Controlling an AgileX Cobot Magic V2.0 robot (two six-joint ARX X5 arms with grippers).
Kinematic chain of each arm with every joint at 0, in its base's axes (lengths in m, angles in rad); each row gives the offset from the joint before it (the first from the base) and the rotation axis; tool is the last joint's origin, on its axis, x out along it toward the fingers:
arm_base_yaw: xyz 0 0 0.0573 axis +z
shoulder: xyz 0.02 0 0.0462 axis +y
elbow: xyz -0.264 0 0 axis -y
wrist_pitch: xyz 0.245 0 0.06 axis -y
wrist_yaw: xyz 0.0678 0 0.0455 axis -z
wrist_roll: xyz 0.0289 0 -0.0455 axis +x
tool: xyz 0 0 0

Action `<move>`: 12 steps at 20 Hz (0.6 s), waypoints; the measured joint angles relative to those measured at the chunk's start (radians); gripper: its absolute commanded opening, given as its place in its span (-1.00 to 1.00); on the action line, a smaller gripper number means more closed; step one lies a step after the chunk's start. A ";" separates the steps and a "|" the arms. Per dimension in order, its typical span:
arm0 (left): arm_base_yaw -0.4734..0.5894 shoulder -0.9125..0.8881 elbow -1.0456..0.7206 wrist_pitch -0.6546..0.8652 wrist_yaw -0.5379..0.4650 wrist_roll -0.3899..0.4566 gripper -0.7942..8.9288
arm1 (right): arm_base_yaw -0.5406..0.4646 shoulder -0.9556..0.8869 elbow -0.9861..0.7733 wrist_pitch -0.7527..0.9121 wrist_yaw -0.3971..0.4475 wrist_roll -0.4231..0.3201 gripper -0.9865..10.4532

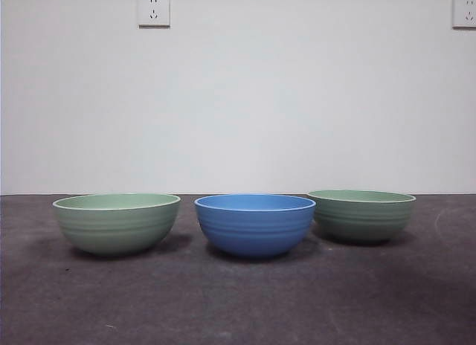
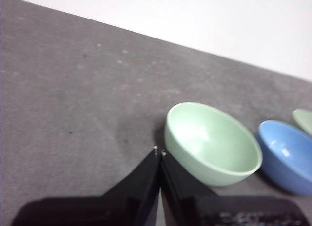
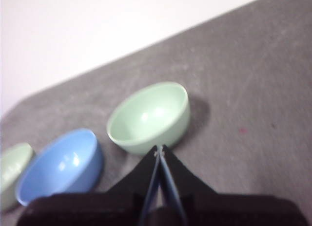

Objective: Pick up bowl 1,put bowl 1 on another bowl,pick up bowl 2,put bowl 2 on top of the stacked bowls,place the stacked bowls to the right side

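Both grippers hang pinched closed and empty: the left gripper (image 2: 159, 151) near the left green bowl (image 1: 117, 222), the right gripper (image 3: 160, 149) near the right green bowl (image 1: 361, 215). Between them on the grey table (image 1: 238, 300) stands the medium-blue ribbed bowl (image 1: 255, 224). All three stand apart, unstacked, pale-rimmed.

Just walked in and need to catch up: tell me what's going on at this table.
Nothing is being handled yet. Three bowls stand apart in a row on the dark table: a pale green bowl, the blue bowl in the middle, and a second green bowl set slightly further back. The left gripper hangs shut near the first green bowl, the right gripper shut near the other. No stacking has begun.
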 measured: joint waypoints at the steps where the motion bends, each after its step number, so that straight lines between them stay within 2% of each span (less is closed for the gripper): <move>1: 0.000 0.000 0.012 -0.002 0.005 -0.014 -0.85 | 0.000 0.006 0.019 0.000 0.000 0.005 -0.85; 8: 0.000 0.015 0.161 -0.101 0.061 -0.057 -0.85 | 0.000 0.127 0.214 -0.108 -0.007 0.005 -0.85; 12: 0.000 0.070 0.253 -0.173 0.129 -0.054 -0.85 | 0.000 0.248 0.352 -0.251 -0.083 -0.051 -0.85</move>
